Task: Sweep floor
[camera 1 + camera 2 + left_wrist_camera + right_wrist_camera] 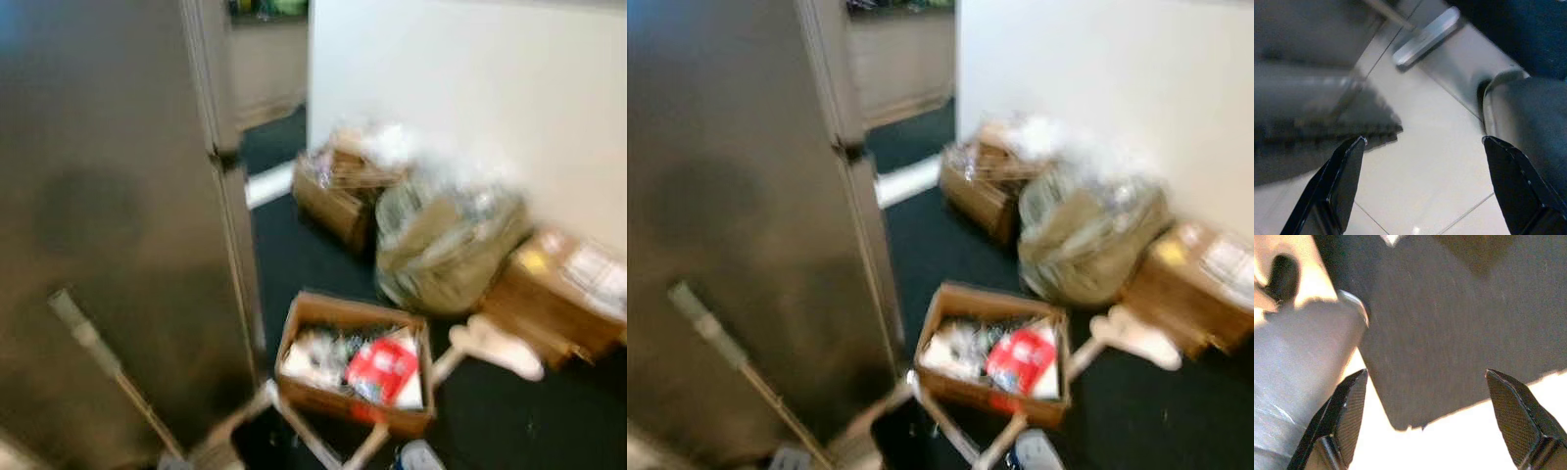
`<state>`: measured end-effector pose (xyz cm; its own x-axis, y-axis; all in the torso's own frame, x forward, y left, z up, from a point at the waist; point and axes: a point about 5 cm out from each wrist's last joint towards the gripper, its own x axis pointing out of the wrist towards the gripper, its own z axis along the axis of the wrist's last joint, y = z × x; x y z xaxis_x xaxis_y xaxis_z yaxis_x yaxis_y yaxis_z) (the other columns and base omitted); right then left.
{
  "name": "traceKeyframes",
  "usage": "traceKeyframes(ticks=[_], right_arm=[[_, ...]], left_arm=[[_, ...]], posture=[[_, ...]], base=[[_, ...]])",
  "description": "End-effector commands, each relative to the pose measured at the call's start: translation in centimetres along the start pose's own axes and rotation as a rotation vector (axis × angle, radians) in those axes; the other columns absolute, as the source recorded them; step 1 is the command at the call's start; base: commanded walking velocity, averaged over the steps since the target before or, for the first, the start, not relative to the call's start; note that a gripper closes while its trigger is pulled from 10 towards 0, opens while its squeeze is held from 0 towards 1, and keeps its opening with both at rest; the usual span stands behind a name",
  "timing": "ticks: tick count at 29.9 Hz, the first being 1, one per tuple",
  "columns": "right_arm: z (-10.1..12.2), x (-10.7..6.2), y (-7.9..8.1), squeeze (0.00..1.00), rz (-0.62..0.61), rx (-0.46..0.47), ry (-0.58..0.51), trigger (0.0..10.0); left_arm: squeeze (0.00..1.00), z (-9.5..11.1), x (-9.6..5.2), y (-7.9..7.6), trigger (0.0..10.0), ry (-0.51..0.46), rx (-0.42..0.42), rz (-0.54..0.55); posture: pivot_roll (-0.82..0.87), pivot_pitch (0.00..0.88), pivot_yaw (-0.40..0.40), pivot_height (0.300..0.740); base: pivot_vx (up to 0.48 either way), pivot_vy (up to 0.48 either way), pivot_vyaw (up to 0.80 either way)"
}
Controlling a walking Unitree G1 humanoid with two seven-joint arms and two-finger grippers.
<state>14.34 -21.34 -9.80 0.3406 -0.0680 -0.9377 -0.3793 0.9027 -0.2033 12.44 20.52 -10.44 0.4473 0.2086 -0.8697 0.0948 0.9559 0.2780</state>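
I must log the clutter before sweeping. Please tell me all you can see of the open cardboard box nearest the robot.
The open cardboard box is brown, with its top open. It sits on the dark floor beside the grey door, and looks full of blurred rubbish, including a red and white packet. Pale sticks cross in front of it; the blur hides whether they touch.

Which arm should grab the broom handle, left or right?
Left, probably. The broom handle leans against the steel door on the robot's left side, while the boxes and bag lie to the right. Left gripper has its jaws open over tile, holding nothing. Views are blurred.
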Motion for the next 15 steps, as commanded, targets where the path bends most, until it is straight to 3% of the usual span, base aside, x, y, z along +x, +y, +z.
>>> traceKeyframes(ticks=[1,6,15], right_arm=[[-0.2,0.04,0.54,0.0,0.014,0.0,0.01,10.0],[-0.07,0.04,0.47,0.0,0.004,0.02,0.0,10.0],[0.08,0.05,0.53,0.0,0.012,-0.005,-0.007,10.0]], left_arm=[[0.0,0.58,0.1,0.33,10.0,-0.021,0.009,0.005],[0.0,0.62,0.11,0.35,10.0,-0.022,0.011,0.005],[0.0,0.98,0.12,0.24,10.0,-0.051,0.027,-0.027]], posture=[[0.01,0.0,-0.022,0.74],[0.01,0.0,-0.022,0.74],[0.01,0.0,-0.024,0.74]], base=[[-0.364,0.0,-0.8],[-0.362,0.0,-0.8],[-0.034,0.0,0.0]])
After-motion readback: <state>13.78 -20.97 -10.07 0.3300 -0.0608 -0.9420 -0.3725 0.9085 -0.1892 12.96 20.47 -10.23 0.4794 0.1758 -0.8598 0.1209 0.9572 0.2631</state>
